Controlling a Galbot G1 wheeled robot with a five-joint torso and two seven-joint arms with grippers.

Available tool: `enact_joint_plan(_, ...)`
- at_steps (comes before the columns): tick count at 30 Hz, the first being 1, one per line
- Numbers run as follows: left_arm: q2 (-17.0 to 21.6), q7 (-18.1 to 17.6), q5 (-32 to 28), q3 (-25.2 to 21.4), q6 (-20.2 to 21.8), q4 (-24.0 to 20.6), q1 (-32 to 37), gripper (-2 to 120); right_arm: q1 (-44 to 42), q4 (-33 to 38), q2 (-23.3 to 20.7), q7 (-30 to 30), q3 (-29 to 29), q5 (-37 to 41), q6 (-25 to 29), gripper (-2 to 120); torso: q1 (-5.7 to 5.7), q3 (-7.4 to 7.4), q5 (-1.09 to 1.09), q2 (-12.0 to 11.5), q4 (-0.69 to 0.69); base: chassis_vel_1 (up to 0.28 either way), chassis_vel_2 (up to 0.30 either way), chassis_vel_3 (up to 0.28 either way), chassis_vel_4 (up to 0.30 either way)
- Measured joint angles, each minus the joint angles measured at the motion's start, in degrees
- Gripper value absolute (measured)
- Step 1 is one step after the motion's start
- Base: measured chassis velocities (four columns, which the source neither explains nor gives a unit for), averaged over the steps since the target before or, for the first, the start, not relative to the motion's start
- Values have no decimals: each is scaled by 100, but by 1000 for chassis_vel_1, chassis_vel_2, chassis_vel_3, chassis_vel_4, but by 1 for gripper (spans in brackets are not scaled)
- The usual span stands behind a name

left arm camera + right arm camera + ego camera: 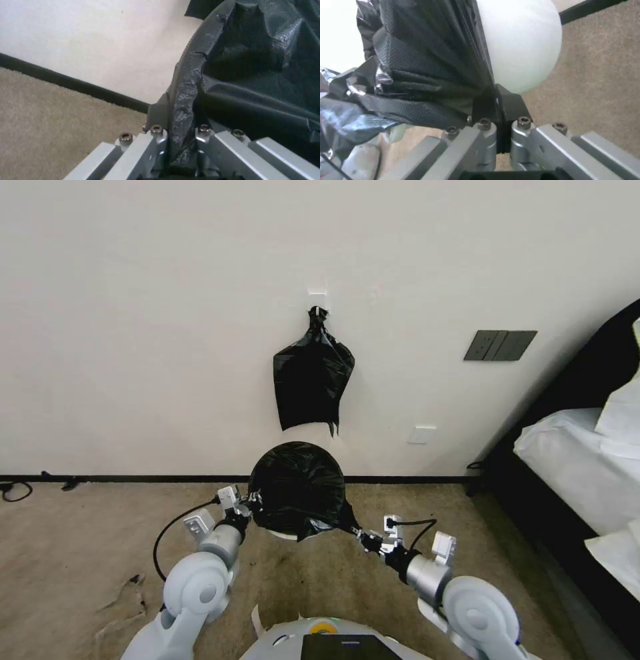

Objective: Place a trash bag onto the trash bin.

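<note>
The glossy black trash bag (297,490) is stretched open over the cream-white trash bin (285,535), of which just a sliver shows under the plastic. My left gripper (252,505) is shut on the bag's edge at the bin's left side. At the bin's right side my right gripper (357,533) is shut on the opposite edge. In the left wrist view the gripper (176,117) pinches a crinkled fold of the trash bag (260,62). In the right wrist view the gripper (496,110) clamps the trash bag (420,62) beside the trash bin's pale wall (520,45).
A flatter black bag bunch (312,380) hangs by its knotted neck from a wall hook just above and behind the bin. A bed (580,460) with white bedding stands at the right. A cable (13,490) lies on the beige carpet by the baseboard at far left.
</note>
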Motion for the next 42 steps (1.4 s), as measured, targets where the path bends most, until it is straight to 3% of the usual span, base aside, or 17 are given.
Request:
enact_joint_plan(5, 29, -87, -6, 16, 71, -4, 27, 1, 33, -27, 66, 0, -25, -78, 60, 3, 0, 0, 0, 0, 0, 0, 0, 0, 0)
enact_joint_plan(9, 76, -211, -56, 8, 155, 35, -13, 1, -20, 19, 59, -49, -18, -381, 156, 16, 0, 0, 0, 0, 0, 0, 0, 0, 0)
enact_joint_plan(11, 90, -297, -107, 8, 202, 72, -61, 1, -78, 71, 48, -134, -40, -744, 238, 24, 0, 0, 0, 0, 0, 0, 0, 0, 0)
enact_joint_plan(12, 95, -377, -145, 8, 218, 124, -105, 1, -149, 96, -2, -301, -102, -1300, 402, 32, 0, 0, 0, 0, -1, 0, 0, 0, 0)
enact_joint_plan(17, 124, -458, -198, 8, 228, 176, -127, 1, -280, 174, -128, -460, -167, -1873, 623, 42, 0, 0, 0, 0, 0, 0, 0, 0, 0)
enact_joint_plan(19, 179, -506, -249, -4, 240, 221, -152, 1, -456, 336, -261, -520, -103, -2278, 886, 54, 0, 1, 1, 0, 0, 0, 0, 0, 0)
enact_joint_plan(21, 191, -523, -269, -7, 243, 234, -166, 1, -501, 378, -282, -546, -87, -2364, 965, 57, 0, 0, 1, 0, 0, 0, 0, 0, 0)
enact_joint_plan(23, 227, -653, -379, -2, 296, 301, -271, 1, -711, 605, -359, -674, -112, -3025, 1490, 68, 0, 0, 1, 0, 0, 0, 0, 0, 0)
enact_joint_plan(25, 230, -687, -396, 9, 311, 315, -298, 1, -760, 663, -374, -700, -149, -3231, 1624, 71, 0, 1, 0, 0, 0, 0, 0, 0, 0)
enact_joint_plan(29, 211, -877, -451, 152, 438, 385, -462, 1, -1032, 866, -476, -922, -712, -4824, 2316, 92, 0, 1, 0, 0, -1, 0, 0, 0, 0)
enact_joint_plan(35, 207, -911, -387, 298, 514, 347, -438, 1, -878, 868, -611, -986, -1510, -5377, 2219, 100, 0, 0, 0, 0, 0, 0, 0, 0, 0)
enact_joint_plan(42, 282, -658, -71, 480, 545, 137, -171, 1, -324, 844, -718, -882, -2157, -5170, 1794, 100, 0, 0, 1, 0, 1, 0, 0, 0, 0)
